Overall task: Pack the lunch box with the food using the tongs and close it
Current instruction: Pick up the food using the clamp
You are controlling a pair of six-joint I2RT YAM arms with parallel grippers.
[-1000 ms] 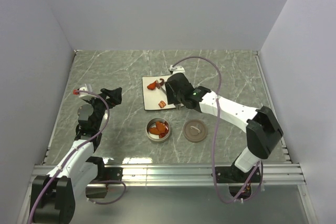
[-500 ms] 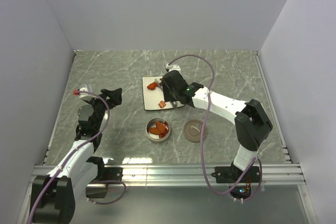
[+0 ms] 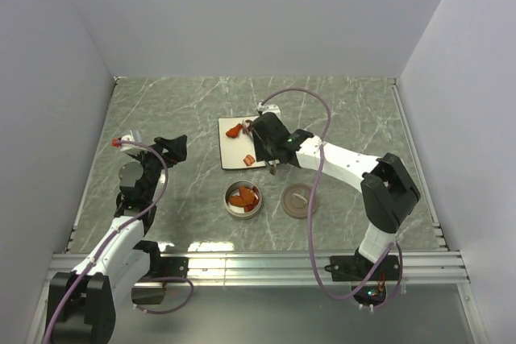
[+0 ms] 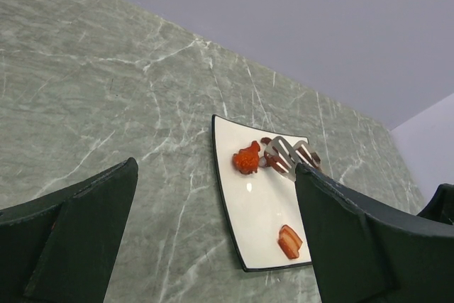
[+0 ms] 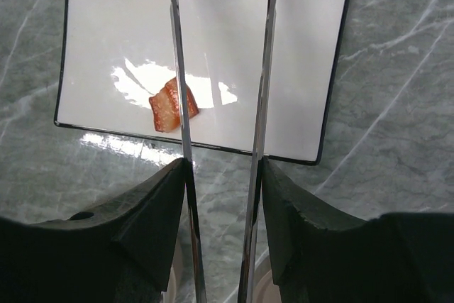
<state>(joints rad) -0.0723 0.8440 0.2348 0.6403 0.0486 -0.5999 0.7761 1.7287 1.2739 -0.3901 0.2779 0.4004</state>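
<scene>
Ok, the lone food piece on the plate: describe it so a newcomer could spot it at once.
Start at the white square plate in the middle of the table, just behind the round tin. The piece lies alone near the plate's near edge. It is a striped orange-brown slab, while the other pieces crowd the far edge.

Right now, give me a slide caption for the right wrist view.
Right gripper holding tongs over a white plate with an orange food piece.

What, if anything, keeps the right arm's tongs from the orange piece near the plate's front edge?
Probably nothing; it looks reachable. The right gripper holds the tongs over the plate; the piece lies bare nearby.
</scene>
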